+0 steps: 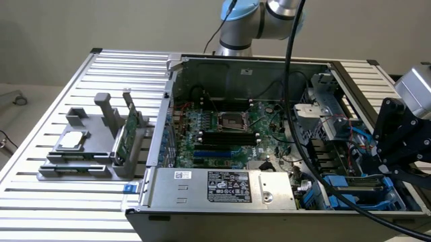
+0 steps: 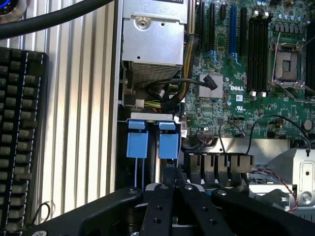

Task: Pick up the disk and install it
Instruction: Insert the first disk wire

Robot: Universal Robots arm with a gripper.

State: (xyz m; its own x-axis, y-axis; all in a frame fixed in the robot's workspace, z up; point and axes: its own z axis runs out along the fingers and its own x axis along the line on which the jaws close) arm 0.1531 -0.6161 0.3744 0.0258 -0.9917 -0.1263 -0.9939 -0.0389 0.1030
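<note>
1. The end effector [image 2: 171,173] is clenched, its fingers pressed together and empty.
2. Just beyond its tips, the disk [image 2: 169,144] sits slotted in the computer case [image 1: 243,65], blue carrier showing, beside a second blue carrier [image 2: 137,144].
3. Farther off lies the motherboard [image 2: 231,105].

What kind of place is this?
Probably a robotics lab test bench: a robot arm rises beyond an open desktop computer case, with a Dell motherboard, lying on a slotted aluminium table.
</note>
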